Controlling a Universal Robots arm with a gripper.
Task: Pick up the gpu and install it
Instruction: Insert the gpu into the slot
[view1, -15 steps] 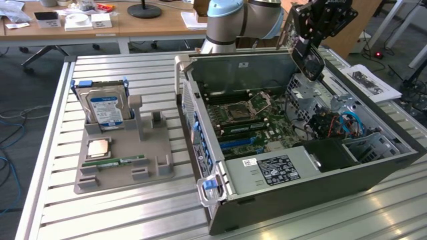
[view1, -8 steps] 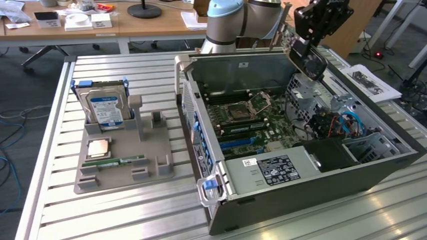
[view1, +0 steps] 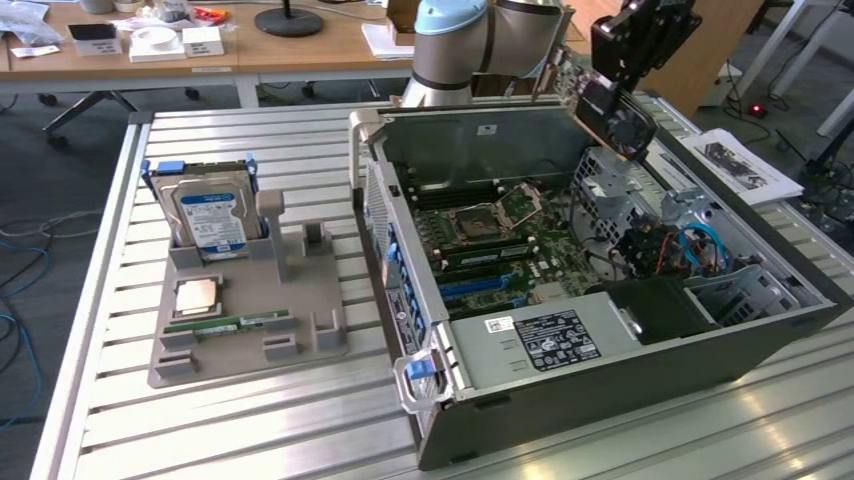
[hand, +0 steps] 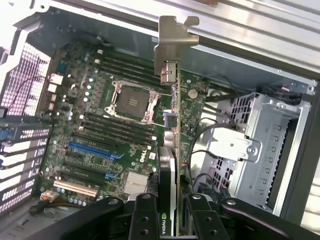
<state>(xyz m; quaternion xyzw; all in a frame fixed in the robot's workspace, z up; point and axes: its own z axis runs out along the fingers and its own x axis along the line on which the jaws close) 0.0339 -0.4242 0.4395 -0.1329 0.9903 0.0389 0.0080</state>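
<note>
Wooden office desks stand behind a slatted metal counter (view1: 267, 420) that carries everything else. Largest on it is an open computer case (view1: 641, 385), lying on its side directly under the fingers (hand: 144, 217), its motherboard (view1: 501, 240) facing up. The robot arm (view1: 461, 40) rises just behind the case's rear wall.

Well apart from the fingers, toward the exterior view's left, a grey holder tray (view1: 240, 340) sits on the counter. A blue-labelled hard drive (view1: 211, 215) stands upright in its far slot, with a square processor chip (view1: 198, 296) and a green RAM stick (view1: 247, 323) lying flat nearer the camera.

The fingers are clamped on the gpu (view1: 617, 115), one pad on each flat face. In the wrist view the card (hand: 167, 175) runs edge-on away from the fingers, and its silvery bracket (hand: 172, 45) sits at the end farthest from them. The gpu hangs tilted over the case's far corner and appears to be clear of the board, though its lower edge is hard to place exactly.

Below the fingers lie the processor socket (hand: 131, 100), the blue expansion slots (hand: 92, 150) to one side and a perforated drive cage (hand: 260, 150) to the other.
</note>
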